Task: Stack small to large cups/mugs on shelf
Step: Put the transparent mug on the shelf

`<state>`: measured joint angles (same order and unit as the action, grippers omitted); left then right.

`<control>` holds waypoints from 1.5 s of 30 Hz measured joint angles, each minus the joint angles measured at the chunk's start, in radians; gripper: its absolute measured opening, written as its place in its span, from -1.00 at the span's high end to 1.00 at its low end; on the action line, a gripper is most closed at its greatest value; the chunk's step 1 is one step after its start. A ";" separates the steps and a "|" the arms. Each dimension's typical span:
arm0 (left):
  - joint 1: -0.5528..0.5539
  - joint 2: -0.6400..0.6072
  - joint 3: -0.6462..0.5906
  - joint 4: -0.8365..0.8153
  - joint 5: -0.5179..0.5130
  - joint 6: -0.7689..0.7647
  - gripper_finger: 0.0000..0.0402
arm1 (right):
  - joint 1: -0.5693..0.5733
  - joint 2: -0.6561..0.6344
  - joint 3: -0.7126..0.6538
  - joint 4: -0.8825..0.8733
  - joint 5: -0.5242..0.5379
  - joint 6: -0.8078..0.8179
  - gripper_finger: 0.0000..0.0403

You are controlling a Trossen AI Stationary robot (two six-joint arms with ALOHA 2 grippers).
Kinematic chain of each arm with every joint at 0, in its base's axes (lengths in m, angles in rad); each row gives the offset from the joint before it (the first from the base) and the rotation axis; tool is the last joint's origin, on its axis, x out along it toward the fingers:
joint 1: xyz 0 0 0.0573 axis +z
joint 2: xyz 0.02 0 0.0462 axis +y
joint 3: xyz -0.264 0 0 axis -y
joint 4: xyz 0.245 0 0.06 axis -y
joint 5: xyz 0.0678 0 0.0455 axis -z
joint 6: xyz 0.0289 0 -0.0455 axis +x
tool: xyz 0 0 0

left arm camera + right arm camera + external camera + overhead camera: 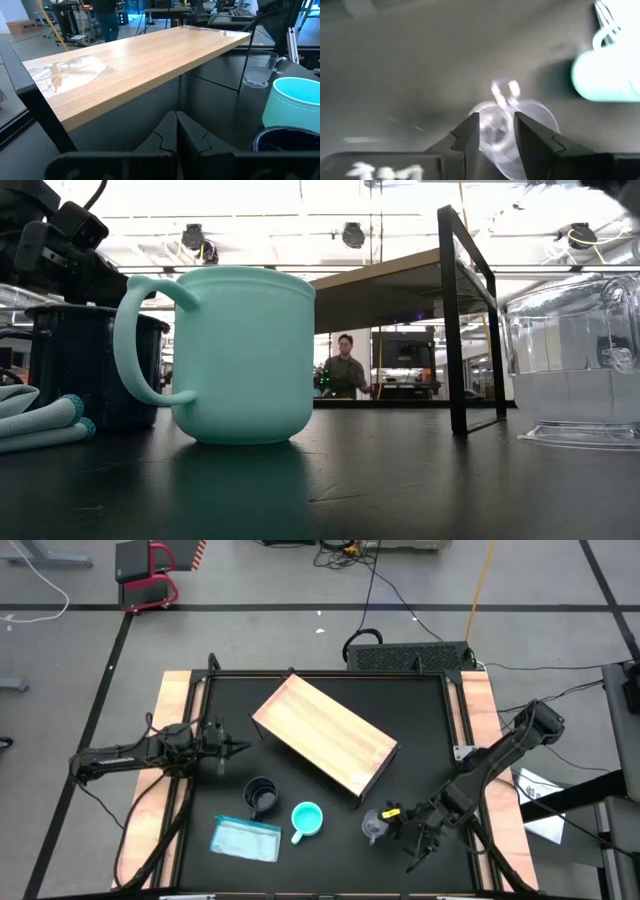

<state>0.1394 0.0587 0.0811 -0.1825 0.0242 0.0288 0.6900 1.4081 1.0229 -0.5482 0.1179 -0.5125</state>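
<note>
Standing unstacked on the tabletop (420, 730), lower centre of the high view, are clear cup (374, 826), turquoise mug (306, 819) and dark mug (261, 795); shelf (325, 732) bare; right tool (400, 825) open above the clear cup, left tool (235, 748) clenched, empty

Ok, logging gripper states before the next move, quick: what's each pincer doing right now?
Left pincer: closed, holding nothing, near the shelf.
Right pincer: open above the clear cup.
</note>
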 joint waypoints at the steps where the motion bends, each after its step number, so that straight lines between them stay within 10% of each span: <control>1: 0.000 0.000 0.000 0.000 0.000 0.000 0.98 | 0.003 0.005 0.000 -0.005 0.017 -0.012 0.42; 45: 0.000 0.000 0.000 0.000 0.000 0.000 0.98 | -0.005 0.133 -0.001 -0.008 0.067 -0.004 0.64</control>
<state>0.1397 0.0587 0.0813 -0.1822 0.0242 0.0288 0.6846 1.5411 1.0222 -0.5558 0.1852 -0.5169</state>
